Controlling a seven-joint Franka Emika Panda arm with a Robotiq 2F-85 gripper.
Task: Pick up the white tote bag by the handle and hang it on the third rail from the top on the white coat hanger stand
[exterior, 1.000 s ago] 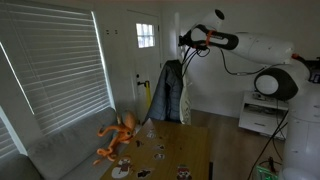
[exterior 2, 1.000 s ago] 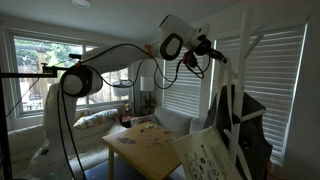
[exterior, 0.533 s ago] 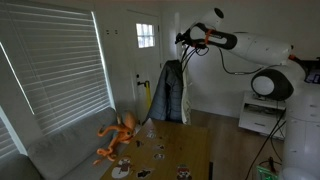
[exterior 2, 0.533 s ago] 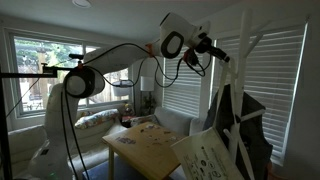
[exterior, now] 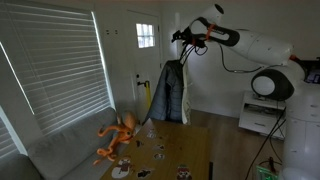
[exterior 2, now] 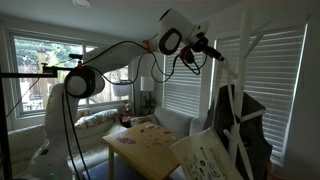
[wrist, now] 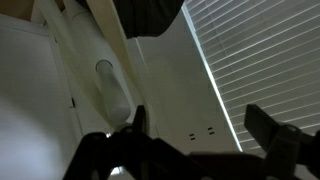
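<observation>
The white coat hanger stand (exterior 2: pixel 238 95) rises at the right edge in an exterior view, and its pole (wrist: pixel 92 60) with a rounded peg fills the left of the wrist view. The white tote bag (exterior 2: pixel 205 155), printed with small figures, hangs low against the stand beside a dark garment (exterior 2: pixel 245 125). In the exterior view facing the door, the bag (exterior: pixel 184 95) shows as a white panel next to that garment. My gripper (exterior: pixel 180 38) is up near the stand's top, above the bag. In the wrist view the gripper (wrist: pixel 198 116) is open, with nothing between its fingers.
A wooden table (exterior: pixel 185 148) with small items stands below the arm. An orange toy octopus (exterior: pixel 118 135) lies on a grey sofa (exterior: pixel 70 150). Window blinds (exterior: pixel 50 60) cover the wall. A white cabinet (exterior: pixel 262 115) sits beside the robot base.
The jaws have gone from shut to wide open. The gripper has risen slightly at the top of the stand. The bag stays hanging on the stand.
</observation>
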